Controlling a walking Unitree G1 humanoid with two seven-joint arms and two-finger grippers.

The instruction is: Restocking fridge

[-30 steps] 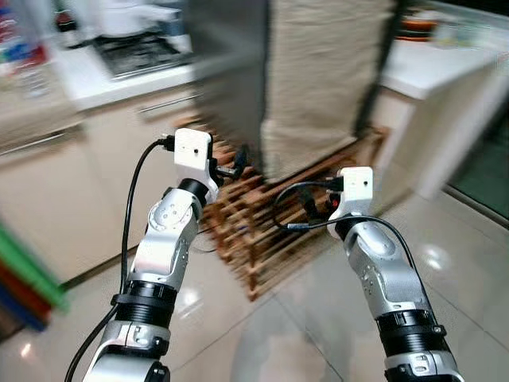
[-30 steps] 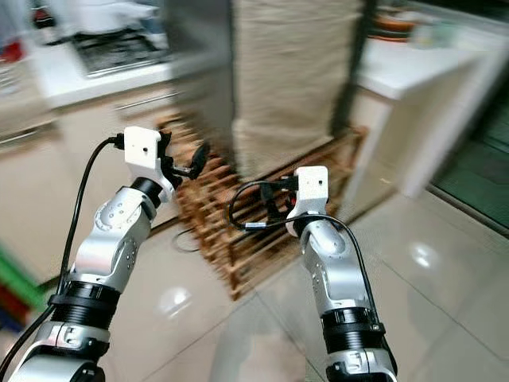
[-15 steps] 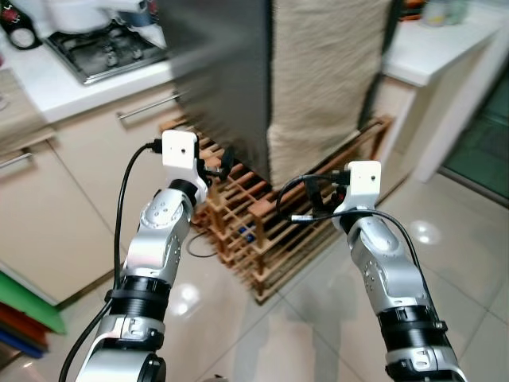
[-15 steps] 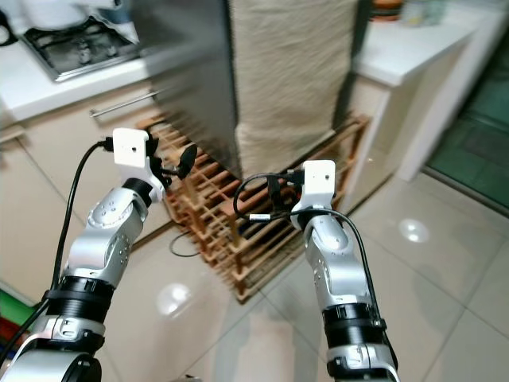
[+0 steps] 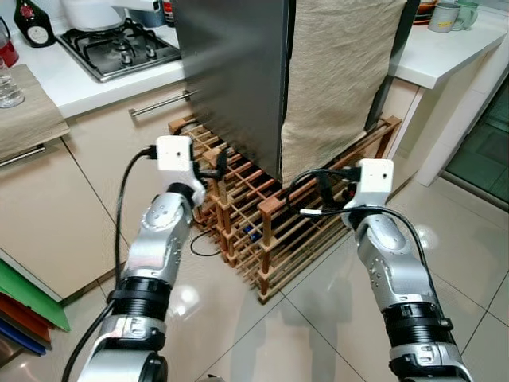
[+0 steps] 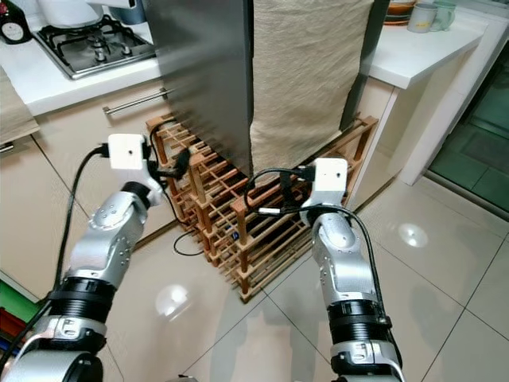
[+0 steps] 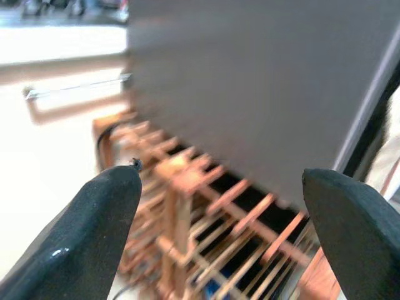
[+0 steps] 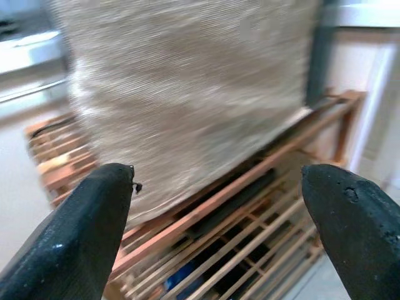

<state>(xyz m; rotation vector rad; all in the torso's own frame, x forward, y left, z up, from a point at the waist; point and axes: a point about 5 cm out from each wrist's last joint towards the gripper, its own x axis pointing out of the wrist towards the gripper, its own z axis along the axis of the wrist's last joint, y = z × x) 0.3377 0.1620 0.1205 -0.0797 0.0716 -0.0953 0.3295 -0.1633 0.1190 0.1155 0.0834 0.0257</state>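
A tall grey steel fridge stands straight ahead, its front draped with a beige cloth. It rests over a low wooden lattice rack on the floor. My left gripper is raised in front of the fridge's grey side, open and empty, above the rack's left end. My right gripper is also open and empty, facing the hanging cloth and the rack's right part. Both arms are held up at about the same height, left gripper and right gripper short of the fridge.
A counter with a gas hob and a dark bottle runs on the left, over cream cabinets with a bar handle. A white counter with mugs is on the right. Coloured boards lean at lower left. Glossy tiled floor lies below.
The whole view has shifted and sharpened as the camera moved; fridge and rack now sit slightly further right and nearer. Both arms stay raised with grippers open.
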